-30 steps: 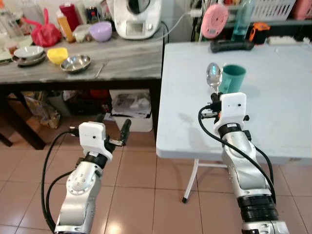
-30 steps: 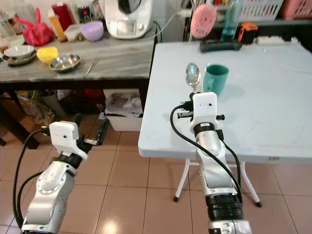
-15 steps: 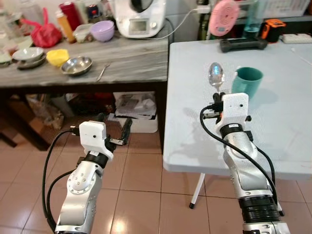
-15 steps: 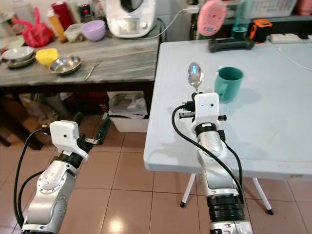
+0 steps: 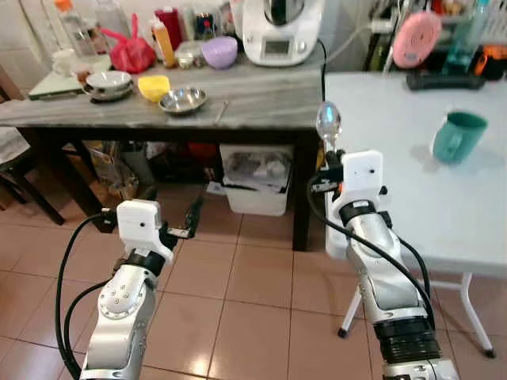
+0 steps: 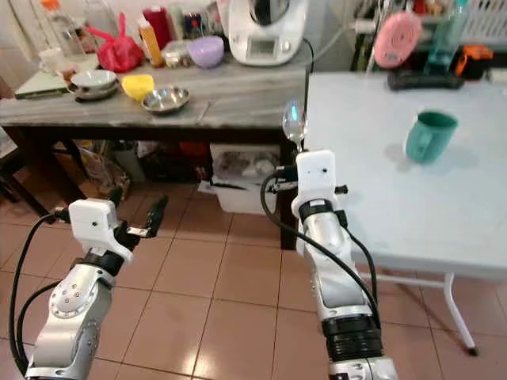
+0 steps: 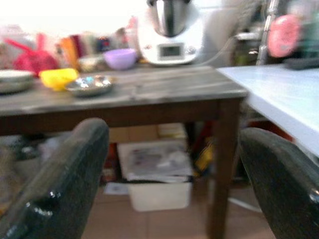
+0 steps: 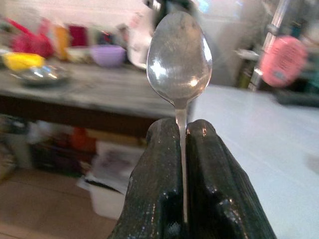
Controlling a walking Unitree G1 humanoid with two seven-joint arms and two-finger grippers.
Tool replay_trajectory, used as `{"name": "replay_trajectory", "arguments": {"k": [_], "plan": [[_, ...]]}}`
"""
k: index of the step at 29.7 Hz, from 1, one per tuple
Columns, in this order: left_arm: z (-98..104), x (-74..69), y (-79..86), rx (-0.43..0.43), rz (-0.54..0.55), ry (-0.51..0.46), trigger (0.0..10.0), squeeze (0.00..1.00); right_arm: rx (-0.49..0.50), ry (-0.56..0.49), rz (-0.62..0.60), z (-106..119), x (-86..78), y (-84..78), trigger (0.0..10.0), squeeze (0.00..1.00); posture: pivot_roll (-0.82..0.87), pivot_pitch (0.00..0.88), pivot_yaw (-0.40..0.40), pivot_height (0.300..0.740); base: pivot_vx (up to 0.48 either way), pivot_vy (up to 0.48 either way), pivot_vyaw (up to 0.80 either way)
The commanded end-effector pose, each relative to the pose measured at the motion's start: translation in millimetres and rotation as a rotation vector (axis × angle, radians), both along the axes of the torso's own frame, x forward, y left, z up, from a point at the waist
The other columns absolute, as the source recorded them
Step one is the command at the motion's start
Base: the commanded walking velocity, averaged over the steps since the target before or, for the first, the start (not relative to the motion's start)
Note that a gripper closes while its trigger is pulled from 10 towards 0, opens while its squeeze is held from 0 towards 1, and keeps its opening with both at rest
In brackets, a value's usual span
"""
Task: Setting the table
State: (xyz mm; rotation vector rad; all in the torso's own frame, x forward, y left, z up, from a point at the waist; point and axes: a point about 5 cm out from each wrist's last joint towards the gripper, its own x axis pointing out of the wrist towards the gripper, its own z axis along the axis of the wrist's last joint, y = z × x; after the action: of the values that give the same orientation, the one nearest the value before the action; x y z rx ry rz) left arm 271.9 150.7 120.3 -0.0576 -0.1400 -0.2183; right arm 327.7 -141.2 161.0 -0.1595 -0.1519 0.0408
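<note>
Currently my right pincer (image 8: pixel 183 149) clamps a metal spoon (image 8: pixel 179 55) by its handle, bowl upright, beside the white desk (image 5: pixel 412 119) (light, stiff, slippery); left pincer (image 7: pixel 164 174) gapes wide, idle.

Open white tabletop to the right, crowded dark tabletop behind

The white tabletop (image 5: pixel 412 142) is bare along its near and left parts; a teal mug (image 5: pixel 458 136) stands further right, with a black bar (image 5: pixel 451 79) and pink disc (image 5: pixel 420 38) at the back. The dark tabletop (image 5: pixel 238 95) has bowls (image 5: pixel 182 100), bottles and a white appliance (image 5: pixel 281 32) crowding its rear, a fork near the front. A box (image 5: pixel 257 176) sits below.
</note>
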Motion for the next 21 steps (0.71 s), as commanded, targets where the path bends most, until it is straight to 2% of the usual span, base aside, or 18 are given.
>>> {"name": "replay_trajectory", "arguments": {"k": [1,21], "plan": [[4.5,1.9,8.4,0.030,0.017,-0.016,10.0,0.00,0.014,-0.041,0.019,9.5,0.3,6.9,10.0,0.00,-0.11,0.034,0.101,0.740,0.000,0.480,0.00],[3.8,2.1,7.6,0.037,0.036,-0.017,10.0,0.00,0.009,-0.041,0.014,9.5,2.0,6.3,10.0,0.00,-0.10,0.031,0.100,0.740,0.000,0.480,0.00]]}}
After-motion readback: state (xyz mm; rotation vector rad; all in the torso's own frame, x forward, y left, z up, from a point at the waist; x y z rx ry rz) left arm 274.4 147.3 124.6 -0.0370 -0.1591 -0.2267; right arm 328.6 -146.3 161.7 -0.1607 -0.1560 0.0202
